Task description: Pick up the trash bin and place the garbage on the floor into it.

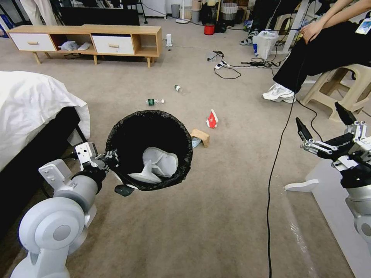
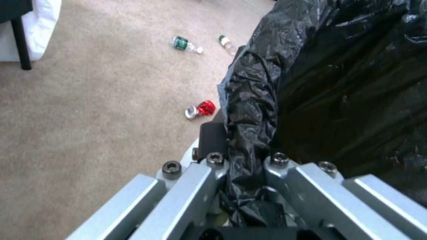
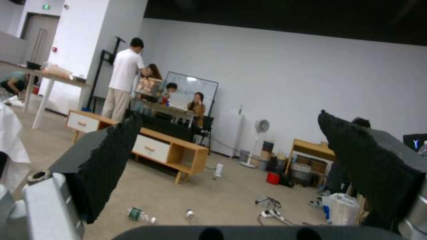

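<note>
Head view: left gripper (image 1: pixel 110 159) holds the trash bin (image 1: pixel 150 148) by its left rim, clear of the floor (image 1: pixel 216 216); white waste lies inside. Beyond the jaws lie a red-white carton (image 1: pixel 211 119), cardboard piece (image 1: pixel 200 136) and two bottles (image 1: pixel 154 102).

Left wrist view: jaws clamp the bag-covered rim; a crushed red can (image 2: pixel 200 109) lies just beyond.

Right wrist view: right gripper (image 3: pixel 231 170) is raised, jaws wide, empty. Collection is under way; next, probably a low reach for litter.

No legible txt or labels

Trash bin (image 1: pixel 150 150) held left of centre, carton (image 1: pixel 211 119) and cardboard (image 1: pixel 201 136) behind-right, two bottles (image 1: pixel 155 102) farther back.
</note>
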### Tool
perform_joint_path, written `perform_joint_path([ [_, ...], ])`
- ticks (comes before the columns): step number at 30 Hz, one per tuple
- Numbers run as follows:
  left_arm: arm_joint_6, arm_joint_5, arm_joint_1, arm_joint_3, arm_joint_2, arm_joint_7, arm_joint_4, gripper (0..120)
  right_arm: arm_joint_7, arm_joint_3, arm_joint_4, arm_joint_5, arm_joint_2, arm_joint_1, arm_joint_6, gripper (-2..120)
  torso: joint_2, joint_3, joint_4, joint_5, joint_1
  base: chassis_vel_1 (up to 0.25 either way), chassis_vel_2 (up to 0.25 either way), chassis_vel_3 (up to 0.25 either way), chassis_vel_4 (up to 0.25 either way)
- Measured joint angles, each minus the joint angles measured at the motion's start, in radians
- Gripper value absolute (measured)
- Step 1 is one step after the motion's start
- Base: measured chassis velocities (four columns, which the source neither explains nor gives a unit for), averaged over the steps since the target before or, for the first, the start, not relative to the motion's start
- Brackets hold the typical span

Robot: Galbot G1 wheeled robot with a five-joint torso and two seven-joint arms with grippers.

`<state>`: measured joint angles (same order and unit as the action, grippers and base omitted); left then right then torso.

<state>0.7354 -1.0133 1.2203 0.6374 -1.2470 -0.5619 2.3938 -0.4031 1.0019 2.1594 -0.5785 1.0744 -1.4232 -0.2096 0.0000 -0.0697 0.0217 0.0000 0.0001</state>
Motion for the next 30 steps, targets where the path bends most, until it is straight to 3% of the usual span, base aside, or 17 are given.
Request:
perform_joint_path([
  [30, 0.0, 0.001, -0.004, 0.001, -0.003, 0.003, -0.003, 3, -0.002, 0.0, -0.004, 0.0, -0.002, 0.005, 0.001, 100, 0.0, 0.0, 0.0002, 0.0, 0.0, -0.072, 0.068, 0.064, -0.063],
])
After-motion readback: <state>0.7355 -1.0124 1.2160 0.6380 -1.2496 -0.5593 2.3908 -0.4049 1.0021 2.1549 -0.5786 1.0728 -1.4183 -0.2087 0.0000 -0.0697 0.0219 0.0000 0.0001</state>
